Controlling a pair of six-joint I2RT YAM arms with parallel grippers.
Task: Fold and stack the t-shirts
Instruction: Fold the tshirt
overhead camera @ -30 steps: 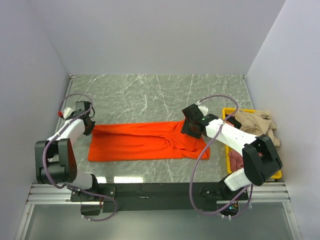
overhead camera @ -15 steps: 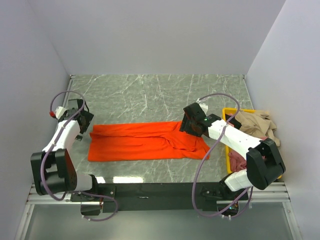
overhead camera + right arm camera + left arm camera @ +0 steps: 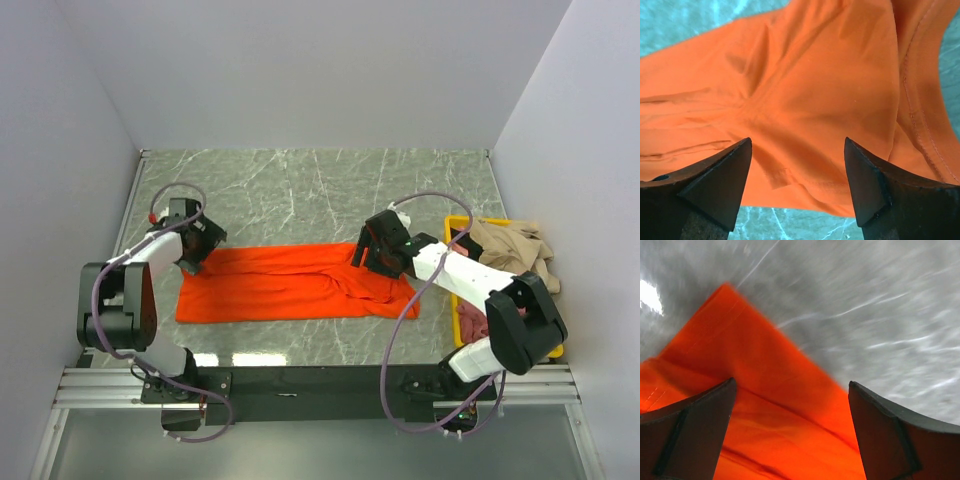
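The bright orange-red t-shirt [image 3: 290, 285] lies as a long folded band across the marble table [image 3: 300, 190]. Its left end shows in the left wrist view [image 3: 740, 340], where my left gripper [image 3: 791, 382] hangs open just above the cloth, holding nothing. From above, that gripper [image 3: 205, 243] is over the band's far left corner. My right gripper [image 3: 365, 250] is open over the rumpled right end, and the shirt [image 3: 815, 75] lies loose below its parted fingers [image 3: 797, 140]. A beige t-shirt [image 3: 510, 245] and a dusty pink t-shirt [image 3: 470, 322] sit bunched in the bin.
A yellow plastic bin [image 3: 455, 225] stands at the right edge of the table, beside the right arm. Grey walls close in the left, back and right sides. The arms' base rail [image 3: 300, 385] runs along the near edge.
My left gripper opened, let go of the shirt's left corner and swung right over that end. My right gripper opened wider and shifted slightly left over the right end.
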